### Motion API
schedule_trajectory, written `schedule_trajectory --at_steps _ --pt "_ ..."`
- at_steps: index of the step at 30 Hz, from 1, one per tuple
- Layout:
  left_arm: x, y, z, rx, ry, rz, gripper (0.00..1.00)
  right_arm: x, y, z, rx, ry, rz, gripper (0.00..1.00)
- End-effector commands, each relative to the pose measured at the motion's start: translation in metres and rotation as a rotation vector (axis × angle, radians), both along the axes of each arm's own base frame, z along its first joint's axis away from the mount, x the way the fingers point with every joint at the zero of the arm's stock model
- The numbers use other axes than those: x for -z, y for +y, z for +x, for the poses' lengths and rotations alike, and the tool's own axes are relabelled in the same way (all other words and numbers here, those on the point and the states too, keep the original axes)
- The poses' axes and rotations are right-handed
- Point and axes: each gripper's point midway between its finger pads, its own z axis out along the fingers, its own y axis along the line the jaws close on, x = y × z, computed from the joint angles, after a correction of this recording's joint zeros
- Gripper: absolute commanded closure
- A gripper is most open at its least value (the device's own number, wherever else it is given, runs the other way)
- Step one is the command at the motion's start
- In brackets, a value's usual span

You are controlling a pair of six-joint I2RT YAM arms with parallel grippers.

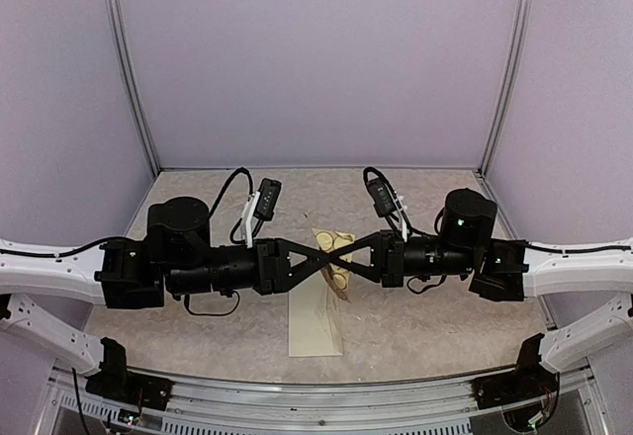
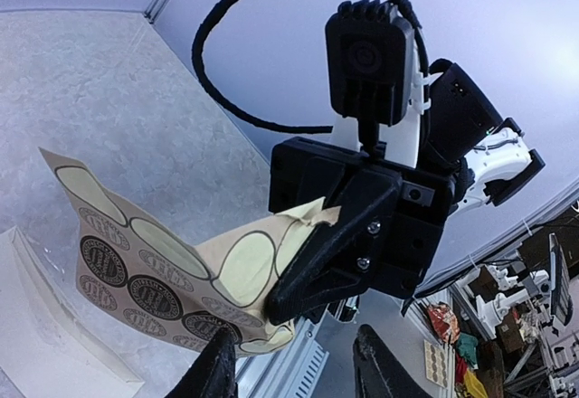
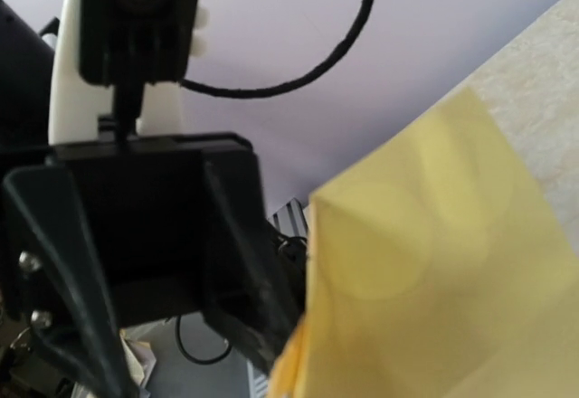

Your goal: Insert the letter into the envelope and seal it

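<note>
One envelope [image 1: 315, 321] lies flat on the surface [image 1: 435, 326] near its front edge, under the spot where the two arms meet tip to tip. One sticker sheet [image 2: 154, 271] hangs in the air above it, carrying at least four brown round stickers and three pale blank rounds. The right gripper [image 2: 285, 303] has its jaws pressed together on one edge of the sheet, while the left gripper [image 2: 294, 366] has its jaws spread apart just beside the sheet's lower edge, pinching nothing.
</note>
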Motion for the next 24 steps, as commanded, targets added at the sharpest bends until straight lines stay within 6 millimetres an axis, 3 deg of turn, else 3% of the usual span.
schedule_trajectory --at_steps 1,9,17,24 --pt "-0.013 -0.006 0.005 0.002 -0.014 -0.035 0.58 -0.009 0.007 -0.006 -0.040 -0.031 0.008 1.00" --pt "0.001 -0.003 0.017 -0.037 0.042 -0.010 0.55 -0.011 0.010 -0.013 -0.075 -0.049 0.005 1.00" --pt "0.004 -0.003 0.018 -0.040 0.058 -0.010 0.74 -0.012 0.011 -0.014 -0.071 -0.052 0.005 1.00" --pt "0.009 -0.006 0.011 0.002 0.081 -0.015 0.74 -0.012 0.012 -0.013 -0.067 -0.051 0.005 1.00"
